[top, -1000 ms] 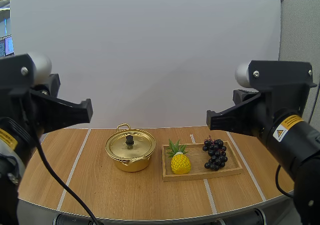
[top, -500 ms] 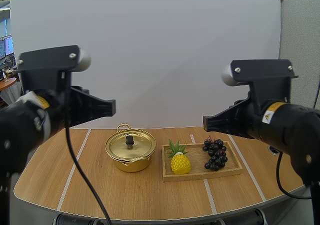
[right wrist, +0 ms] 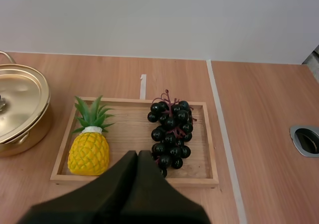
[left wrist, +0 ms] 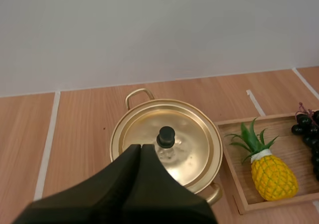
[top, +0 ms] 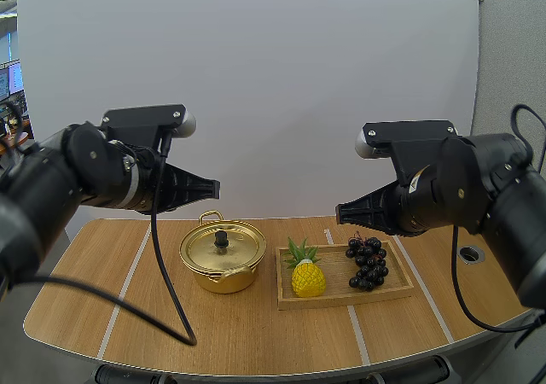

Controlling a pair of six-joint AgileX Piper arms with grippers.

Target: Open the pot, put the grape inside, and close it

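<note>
A gold pot (top: 223, 263) stands left of centre on the table, its lid (left wrist: 192, 142) on and a black knob (left wrist: 166, 137) on top. A bunch of dark grapes (top: 368, 263) lies in the right half of a wooden tray (top: 336, 271). My left gripper (top: 213, 188) hangs shut above the pot; in the left wrist view its fingers (left wrist: 140, 149) form one wedge just short of the knob. My right gripper (top: 341, 212) hangs shut above the tray, its wedge (right wrist: 138, 154) near the grapes (right wrist: 169, 129).
A yellow toy pineapple (top: 307, 275) lies in the tray's left half, between the pot and the grapes. A round metal-ringed hole (top: 470, 253) sits in the tabletop at the right. White tape lines run across the wood.
Both arms have swung forward and inward over the table. The left gripper now points at the pot, the right at the tray. Pot, tray and fruit have not moved.
</note>
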